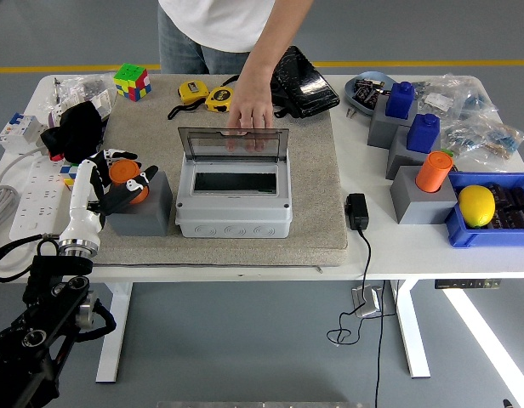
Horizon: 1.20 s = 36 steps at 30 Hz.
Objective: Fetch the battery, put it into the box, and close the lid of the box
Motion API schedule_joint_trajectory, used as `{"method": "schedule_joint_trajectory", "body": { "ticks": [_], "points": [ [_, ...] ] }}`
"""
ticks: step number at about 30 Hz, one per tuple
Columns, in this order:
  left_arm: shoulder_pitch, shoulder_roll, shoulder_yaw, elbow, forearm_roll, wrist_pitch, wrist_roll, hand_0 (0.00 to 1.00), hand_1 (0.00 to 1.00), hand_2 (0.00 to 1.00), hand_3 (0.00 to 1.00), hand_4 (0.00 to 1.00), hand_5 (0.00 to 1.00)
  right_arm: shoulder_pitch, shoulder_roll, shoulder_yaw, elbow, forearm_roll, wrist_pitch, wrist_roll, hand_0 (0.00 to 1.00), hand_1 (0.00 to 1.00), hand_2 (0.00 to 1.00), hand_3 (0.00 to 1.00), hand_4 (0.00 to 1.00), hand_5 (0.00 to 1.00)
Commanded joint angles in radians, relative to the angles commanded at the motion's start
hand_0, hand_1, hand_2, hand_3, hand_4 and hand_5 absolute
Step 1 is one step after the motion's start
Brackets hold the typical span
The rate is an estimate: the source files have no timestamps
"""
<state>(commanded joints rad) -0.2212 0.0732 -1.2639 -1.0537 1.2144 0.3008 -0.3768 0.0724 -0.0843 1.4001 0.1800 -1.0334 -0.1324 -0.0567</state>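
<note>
The robot's left hand [117, 177] has its fingers wrapped around the orange cylindrical battery [123, 173], which stands on a grey block holder [146, 206] at the nine o'clock side of the beige mat [317, 183]. Just beside it, toward three o'clock, sits the grey plastic box [234, 202] with its clear hinged lid [233, 144] raised. A person's hand [250, 109] at twelve o'clock reaches down behind that lid. All of it stands on the white bench [374, 231].

looks like a workshop or lab: grey floor with a yellow line [432, 64], height-adjustable white table [415, 246], tape measures [202, 93], parts bin [492, 231].
</note>
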Motion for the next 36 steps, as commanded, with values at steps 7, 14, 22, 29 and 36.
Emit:
{"method": "schedule_joint_trajectory", "body": {
  "ticks": [7,14,22,29,36],
  "points": [
    [0.001,-0.001,0.005,-0.001,0.006,0.002,0.001,0.255,0.393,0.36,0.357,0.998,0.191,-0.001,-0.001,0.0,0.0,0.002,0.0,0.0,0.823,0.776,0.761,0.792,0.998,0.998],
    [-0.002,-0.006,0.006,0.001,0.005,0.011,0.0,0.248,0.387,0.353,0.348,0.998,0.21,0.001,-0.001,-0.001,0.0,0.005,0.001,0.001,0.823,0.776,0.761,0.793,0.998,0.998],
    [-0.011,-0.013,0.009,0.004,0.043,0.022,0.011,0.246,0.375,0.341,0.338,0.998,0.199,0.001,-0.001,0.003,0.0,0.004,0.001,0.001,0.823,0.776,0.761,0.792,0.998,0.998],
    [-0.014,-0.012,0.006,0.001,0.079,0.025,0.026,0.234,0.378,0.347,0.338,0.998,0.096,0.001,-0.002,0.006,0.0,0.002,0.001,0.0,0.823,0.776,0.761,0.793,0.998,0.998],
    [-0.015,-0.012,0.004,0.001,0.09,0.035,0.029,0.197,0.347,0.323,0.283,0.995,0.002,0.003,-0.002,0.008,0.0,0.003,0.001,0.001,0.823,0.775,0.761,0.793,0.998,0.998]
  ]
}}
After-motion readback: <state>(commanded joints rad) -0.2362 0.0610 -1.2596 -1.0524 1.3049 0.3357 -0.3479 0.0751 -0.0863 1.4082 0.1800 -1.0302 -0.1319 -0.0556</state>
